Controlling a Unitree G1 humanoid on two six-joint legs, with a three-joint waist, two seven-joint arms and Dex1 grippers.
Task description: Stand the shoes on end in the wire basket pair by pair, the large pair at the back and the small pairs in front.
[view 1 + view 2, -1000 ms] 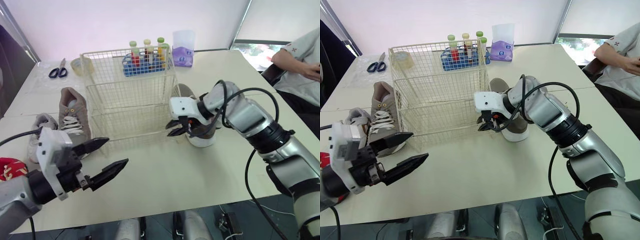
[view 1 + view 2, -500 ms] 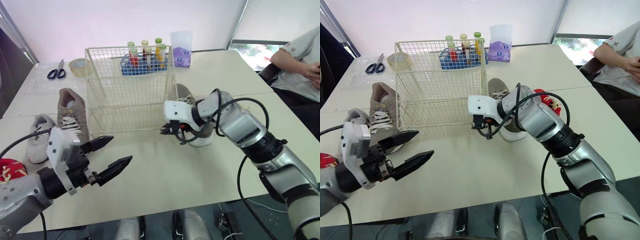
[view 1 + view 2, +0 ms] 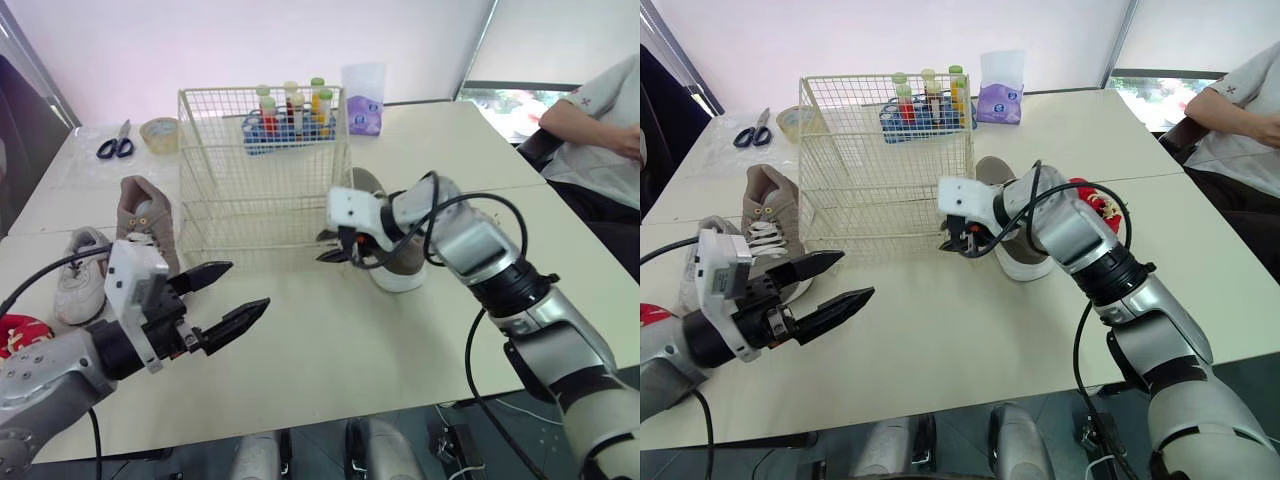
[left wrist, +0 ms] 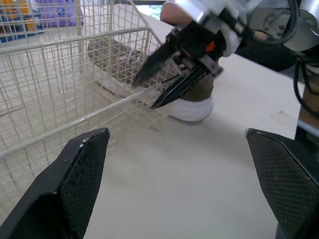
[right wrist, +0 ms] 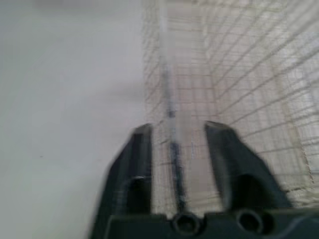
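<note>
Parted right fingers (image 5: 137,159) sit astride a corner wire of the wire basket (image 3: 262,170), not clamped. Splayed left fingers (image 3: 235,322) empty. Just behind right fingers: large taupe shoe (image 3: 398,278). Basket empty, loading judged unstarted. Next: clear wire, take shoe.

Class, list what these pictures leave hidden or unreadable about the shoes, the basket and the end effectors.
- Red shoe: head views, mostly behind the right arm.
- Another red shoe: left eye view, cut off by the picture's edge.
- Tan shoe beside the wire basket: right arm covers its middle.
- Right end effector: right wrist view, fingers straddle a basket wire; contact cannot be told.
- Bottles behind the basket: labels too small.
</note>
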